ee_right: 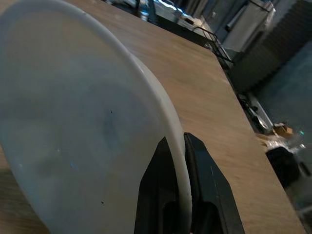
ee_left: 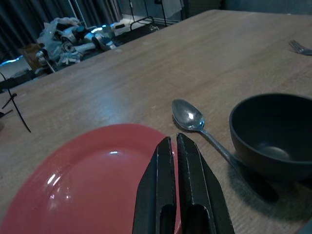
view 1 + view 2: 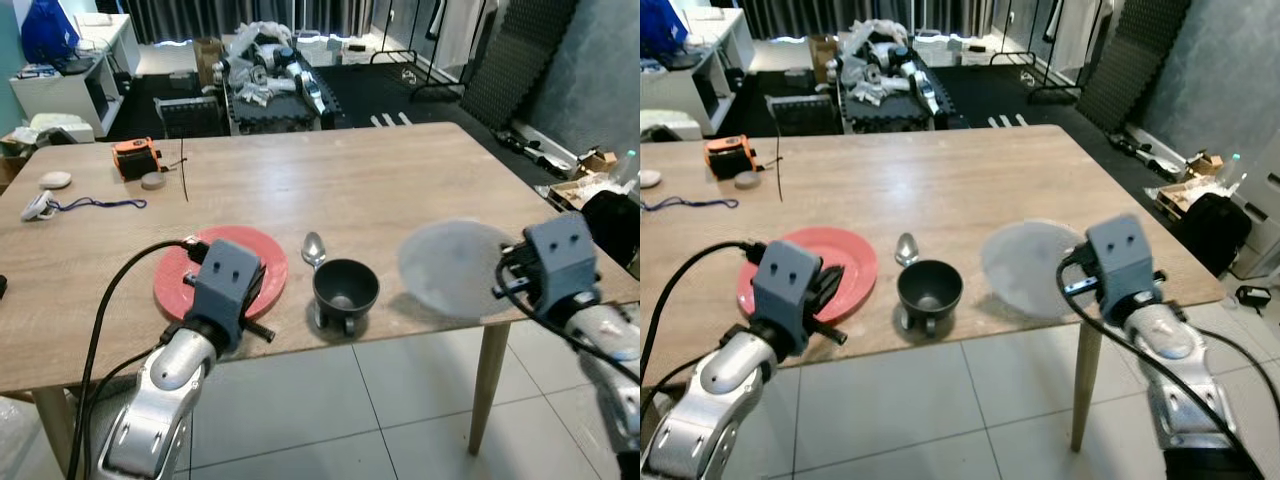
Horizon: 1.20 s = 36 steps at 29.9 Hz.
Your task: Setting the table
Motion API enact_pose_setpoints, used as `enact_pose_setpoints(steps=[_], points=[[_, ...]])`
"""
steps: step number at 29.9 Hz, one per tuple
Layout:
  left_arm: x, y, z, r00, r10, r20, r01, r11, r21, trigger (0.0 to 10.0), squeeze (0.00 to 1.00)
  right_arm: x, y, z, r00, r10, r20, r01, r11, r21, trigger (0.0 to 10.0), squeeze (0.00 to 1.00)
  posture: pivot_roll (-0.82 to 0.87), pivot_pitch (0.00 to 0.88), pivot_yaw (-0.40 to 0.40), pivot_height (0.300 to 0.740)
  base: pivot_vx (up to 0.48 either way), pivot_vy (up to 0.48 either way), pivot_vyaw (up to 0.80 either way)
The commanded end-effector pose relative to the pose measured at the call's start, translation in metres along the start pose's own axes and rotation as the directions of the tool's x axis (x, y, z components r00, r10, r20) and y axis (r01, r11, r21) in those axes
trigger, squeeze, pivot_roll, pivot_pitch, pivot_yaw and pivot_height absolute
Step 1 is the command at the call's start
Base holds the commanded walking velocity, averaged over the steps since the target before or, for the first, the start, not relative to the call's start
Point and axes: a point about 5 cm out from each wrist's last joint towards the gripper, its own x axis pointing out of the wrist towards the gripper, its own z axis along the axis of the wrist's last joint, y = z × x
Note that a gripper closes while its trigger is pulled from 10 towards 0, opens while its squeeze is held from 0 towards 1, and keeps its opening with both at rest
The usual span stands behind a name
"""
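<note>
The right hand (image 1: 181,195) pinches the rim of a white plate (image 3: 455,268) between its two black fingers, holding it tilted above the right part of the wooden worktop (image 3: 380,180), near the front edge; its shadow falls on the wood beneath it. In the right wrist view the plate's edge runs straight down into the narrow gap of the fingers.

The left hand (image 2: 176,161) sits at the near edge of a red plate (image 3: 175,275), which lies flat on the worktop toward the front left. Its fingers are pressed together with nothing between them, their tips over the plate's near rim — whether they touch it cannot be told.

Just beside the red plate, to its right, stands a black cup (image 3: 345,290), upright and close to the front edge. A metal spoon (image 3: 314,248) lies behind it, its handle running toward the cup's base.

Farther back on the left are an orange tape measure (image 3: 135,157) and a blue cord (image 3: 95,204). Beyond the worktop — clutter on the dark floor.
</note>
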Motion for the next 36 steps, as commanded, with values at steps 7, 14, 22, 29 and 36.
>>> enact_pose_setpoints(steps=[7,14,22,29,36], points=[[0.001,-0.004,-0.007,1.0,-0.007,-0.021,0.007,1.0,-0.004,10.0,0.0,-0.009,0.002,-0.02,0.993,0.02,-0.116,0.003,0.981,0.194,10.0,0.0,0.0,0.087,0.083,0.74,0.0,0.0,0.0],[0.004,-0.007,-0.006,1.0,-0.01,-0.015,0.01,1.0,-0.01,10.0,0.0,0.005,0.015,-0.02,0.99,0.023,-0.138,0.036,0.909,0.414,10.0,0.0,0.0,0.079,0.082,0.74,0.0,0.0,0.0],[0.005,-0.007,-0.005,1.0,0.002,-0.008,-0.002,1.0,-0.015,10.0,0.0,0.047,0.038,-0.02,0.97,-0.033,-0.24,0.166,0.813,0.558,10.0,0.01,0.01,0.07,0.062,0.74,0.0,0.0,0.0],[0.003,-0.006,-0.006,1.0,0.018,-0.011,-0.018,1.0,-0.016,10.0,0.0,0.056,0.049,-0.025,0.951,-0.041,-0.306,0.201,0.834,0.514,10.0,1.0,0.01,0.071,0.052,0.74,0.0,0.0,0.0],[0.003,-0.008,-0.007,1.0,0.021,-0.01,-0.021,1.0,-0.022,10.0,0.0,0.061,0.034,-0.008,0.968,-0.137,-0.209,0.238,0.759,0.606,10.0,1.0,0.01,0.076,0.052,0.74,0.0,0.0,0.0]])
